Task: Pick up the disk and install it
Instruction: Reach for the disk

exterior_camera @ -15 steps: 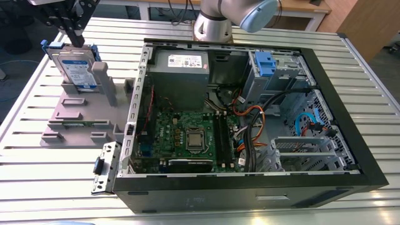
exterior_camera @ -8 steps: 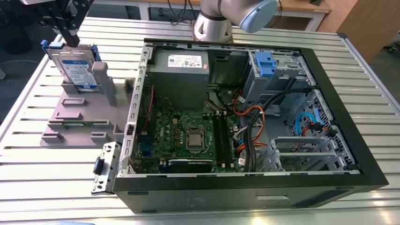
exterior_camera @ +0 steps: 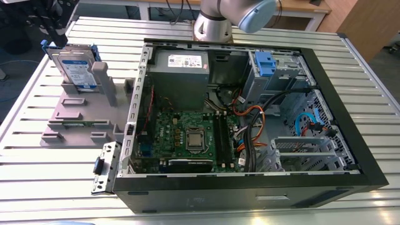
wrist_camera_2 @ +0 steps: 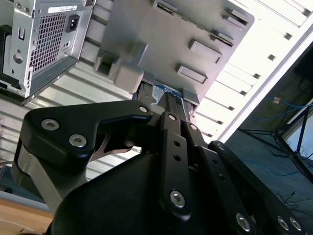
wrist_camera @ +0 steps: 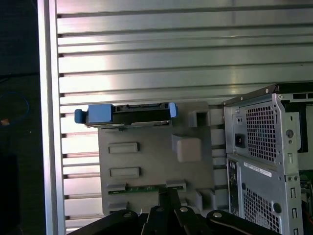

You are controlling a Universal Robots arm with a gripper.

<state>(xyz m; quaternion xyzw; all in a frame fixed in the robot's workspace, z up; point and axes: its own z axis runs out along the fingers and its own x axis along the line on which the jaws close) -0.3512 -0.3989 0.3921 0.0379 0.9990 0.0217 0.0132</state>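
I log the disk (exterior_camera: pixel 78 69), standing on edge in the grey holder (exterior_camera: pixel 75 105), presumably so its top edge offers a grasp. Gripper (wrist_camera: pixel 166 196) hangs above it, fingers (wrist_camera: pixel 157 211) pressed together, holding nothing.

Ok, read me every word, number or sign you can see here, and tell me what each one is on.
No text here can be read for certain.
Disk: white label with a blue band, print too small to read.
Power supply: white sticker on top, print too small to read.
Back of the computer case: slanted white sticker, print too small to read.
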